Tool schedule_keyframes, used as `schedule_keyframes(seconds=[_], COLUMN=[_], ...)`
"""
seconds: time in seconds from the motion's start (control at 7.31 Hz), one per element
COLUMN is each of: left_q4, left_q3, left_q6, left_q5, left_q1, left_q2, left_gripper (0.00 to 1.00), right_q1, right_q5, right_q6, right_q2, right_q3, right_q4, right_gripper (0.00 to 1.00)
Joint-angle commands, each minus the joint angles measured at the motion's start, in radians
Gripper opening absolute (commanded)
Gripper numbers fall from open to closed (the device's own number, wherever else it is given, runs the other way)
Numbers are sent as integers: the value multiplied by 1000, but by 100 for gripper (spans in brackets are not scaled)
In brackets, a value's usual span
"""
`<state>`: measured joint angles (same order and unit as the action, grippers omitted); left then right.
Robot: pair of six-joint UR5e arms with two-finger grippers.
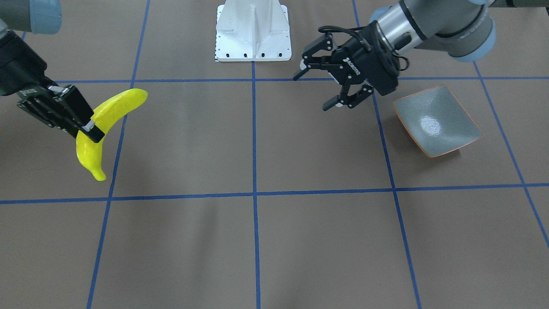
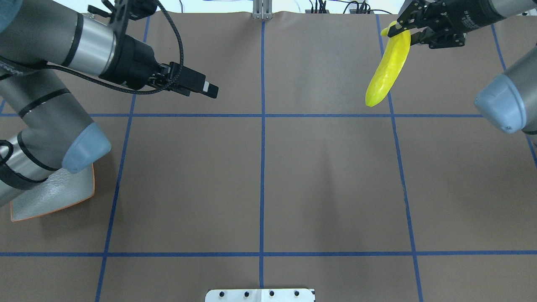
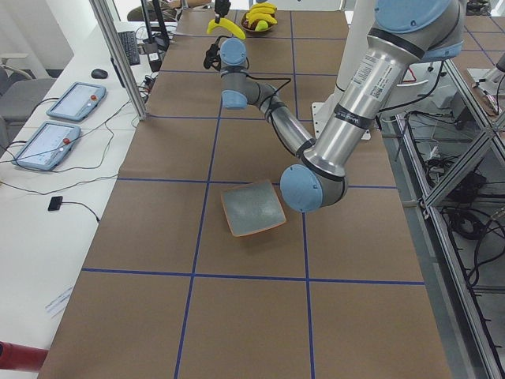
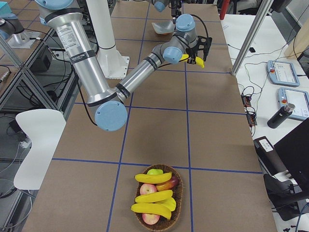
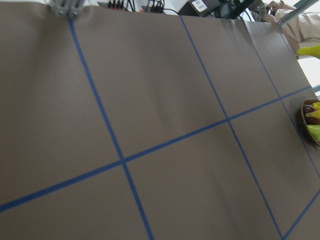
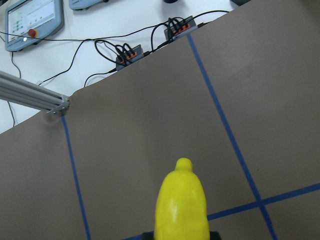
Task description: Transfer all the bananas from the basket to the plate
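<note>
Right claw (image 1: 91,127) carries 1 banana (image 1: 116,108) above the counter (image 1: 257,240).
The right claw is clamped across the banana's middle, holding it in the air. The left claw (image 1: 313,92) hangs with its fingers spread apart, gripping nothing, high above the counter, well away from the grey-green plate (image 1: 446,112). 3 other bananas (image 4: 153,197) lie with apples (image 4: 147,189) in the basket (image 4: 179,192) at the counter's right end.
</note>
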<state>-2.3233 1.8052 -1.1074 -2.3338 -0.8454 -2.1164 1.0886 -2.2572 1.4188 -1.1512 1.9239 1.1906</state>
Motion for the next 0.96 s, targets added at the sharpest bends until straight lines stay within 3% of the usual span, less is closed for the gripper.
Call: schedule_keyframes(seconds=[0.0, 0.55, 0.82], left_q4=[-4, -4, -8], left_q3=[3, 2, 5], left_q6=[-17, -78, -80], left_q5=[1, 60, 62], left_q1=[86, 181, 183], left_q2=[-40, -115, -117], left_gripper=[100, 100, 100], right_q1=[-93, -307, -369], right_q5=[54, 276, 339], right_q6=[127, 179, 189], right_q2=[28, 85, 105], right_q3=[10, 65, 78], right_q4=[-114, -124, -124], right_gripper=[0, 0, 0])
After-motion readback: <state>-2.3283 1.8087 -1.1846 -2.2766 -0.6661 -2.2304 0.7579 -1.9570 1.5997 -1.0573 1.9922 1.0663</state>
